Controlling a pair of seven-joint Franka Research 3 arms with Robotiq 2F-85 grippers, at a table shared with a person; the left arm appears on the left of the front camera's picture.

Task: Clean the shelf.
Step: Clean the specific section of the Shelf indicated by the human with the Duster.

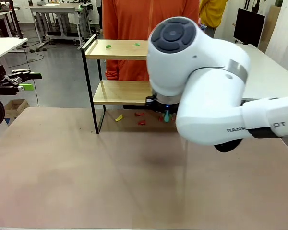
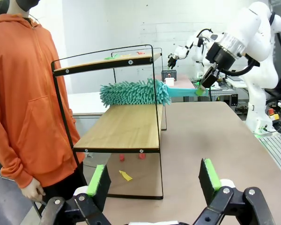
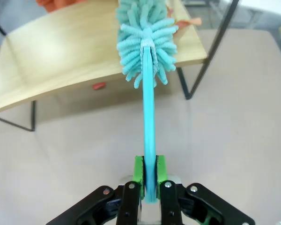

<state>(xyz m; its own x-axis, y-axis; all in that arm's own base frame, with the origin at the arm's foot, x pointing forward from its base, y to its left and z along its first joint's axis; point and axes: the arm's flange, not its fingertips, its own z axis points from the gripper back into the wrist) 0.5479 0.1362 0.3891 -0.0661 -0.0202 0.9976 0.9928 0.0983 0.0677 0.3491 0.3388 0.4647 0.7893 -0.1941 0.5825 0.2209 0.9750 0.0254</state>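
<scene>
Right gripper (image 3: 150, 172) clamped on flat teal duster (image 3: 148, 51) handle, fluffy head over wooden, black-framed shelf (image 2: 124, 131), left gripper (image 2: 153, 169) fingers apart.

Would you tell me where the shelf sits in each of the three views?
Front view: the shelf stands upper middle, partly behind the right arm.
Left wrist view: shelf centre-left, beside the person.
Right wrist view: its lower board across the top.
Shared landmark: red scraps on the table beneath it.
</scene>
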